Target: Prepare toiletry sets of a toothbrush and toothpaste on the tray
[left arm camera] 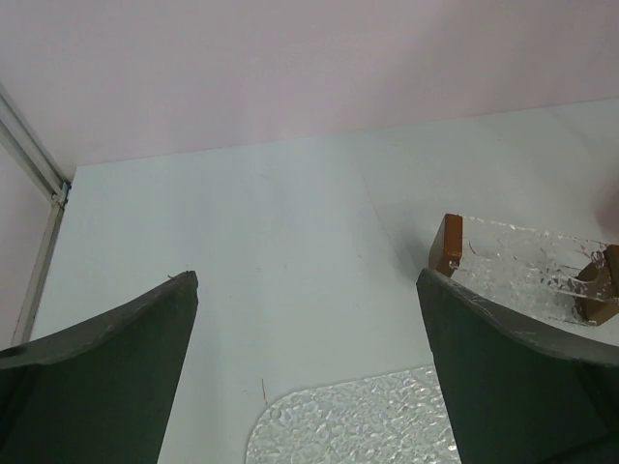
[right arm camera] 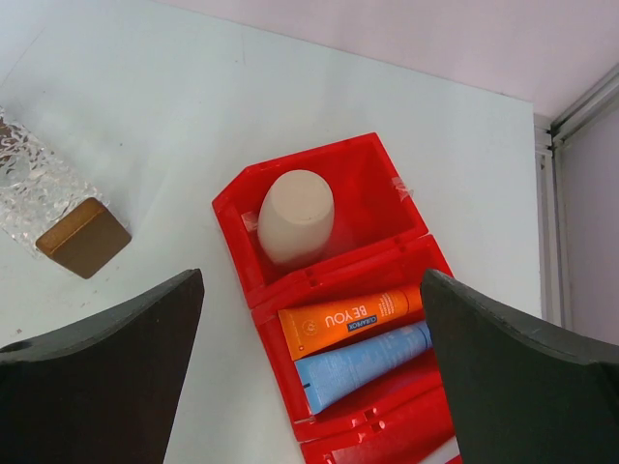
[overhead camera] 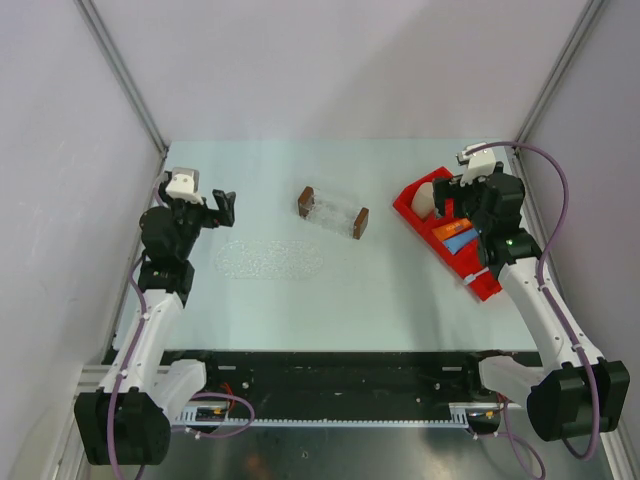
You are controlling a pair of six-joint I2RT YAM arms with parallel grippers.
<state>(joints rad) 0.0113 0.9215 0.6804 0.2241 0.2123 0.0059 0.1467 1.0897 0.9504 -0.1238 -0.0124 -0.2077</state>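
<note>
Left edge: we see the bench (overhead camera: pixel 330 300) end at a metal frame post (left arm camera: pixel 48 242) against the pale wall, with bare surface running inward from it.
Left fingers (left arm camera: pixel 106 377): spread wide and pinching nothing. They hover above the bench near its left side, and open surface stretches ahead of them to the back wall.
Tray (overhead camera: pixel 270 258): it lies flat on the bench just right of the left arm. In the left wrist view, its rounded end shows below the gap between the fingers.
Rack (overhead camera: pixel 333 211): clear with brown end blocks, set aslant behind the tray and apart from it, with a strip of bare bench between the two.
Middle: we find a broad stretch of bare bench between the rack and the red bin.
Red bin (overhead camera: pixel 412 212): it lies aslant on the right side, its near end close to the bench's right edge.
Cup (right arm camera: pixel 295 217): beige, sitting in the bin's far compartment.
Toothpaste: the orange tube (right arm camera: pixel 353 317) and the blue tube (right arm camera: pixel 363 367) lie side by side in the next compartment, the orange one nearer the cup.
Right fingers (right arm camera: pixel 522 377): spread wide and pinching nothing. They hang above the bin, one on each side of it in the wrist view.
Right edge: a metal frame rail (right arm camera: pixel 571 116) borders the bench just beyond the bin.
</note>
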